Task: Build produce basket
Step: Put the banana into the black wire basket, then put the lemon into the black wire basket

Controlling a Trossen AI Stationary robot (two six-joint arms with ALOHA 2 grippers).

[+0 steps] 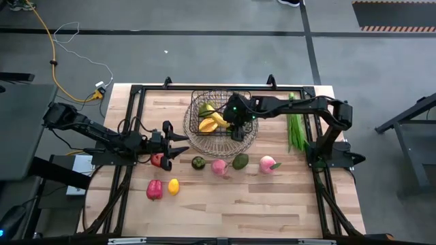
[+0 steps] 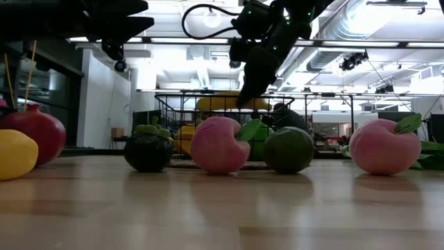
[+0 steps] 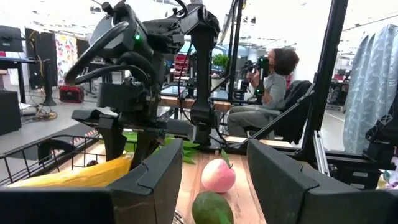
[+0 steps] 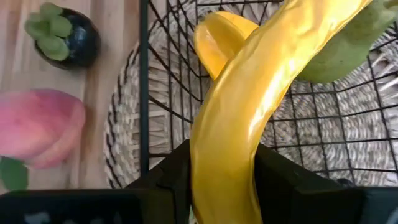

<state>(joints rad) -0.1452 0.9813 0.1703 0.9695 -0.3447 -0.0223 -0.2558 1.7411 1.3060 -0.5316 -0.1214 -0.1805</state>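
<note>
The dark wire basket (image 1: 221,119) stands on a round woven mat at the table's far middle and holds a yellow banana (image 1: 218,120), an orange-yellow starfruit (image 1: 206,126) and a green fruit (image 1: 204,109). My right gripper (image 1: 237,133) reaches into the basket from the right, shut on the banana (image 4: 249,93). My left gripper (image 1: 182,144) hovers open left of the basket, beside a red pomegranate (image 1: 158,160). In a row near the basket lie a dark green-capped fruit (image 1: 197,162), a pink peach (image 1: 219,167), an avocado (image 1: 240,161) and a second peach (image 1: 268,164). My right gripper pinches the banana between its two fingers at one end part (image 4: 224,165), coming from above and pointing down into the basket, with the fingers across the fruit. The rest of the banana runs over the basket floor beside the starfruit (image 4: 217,37); whether it rests there, I cannot tell.
A red pepper (image 1: 154,189) and a lemon (image 1: 174,186) lie toward the near left. The long green husk (image 1: 295,126) lies along the right side by the right arm's base. Bare wood runs along the near edge. A seated person (image 3: 267,87) shows in the room beyond the table.
</note>
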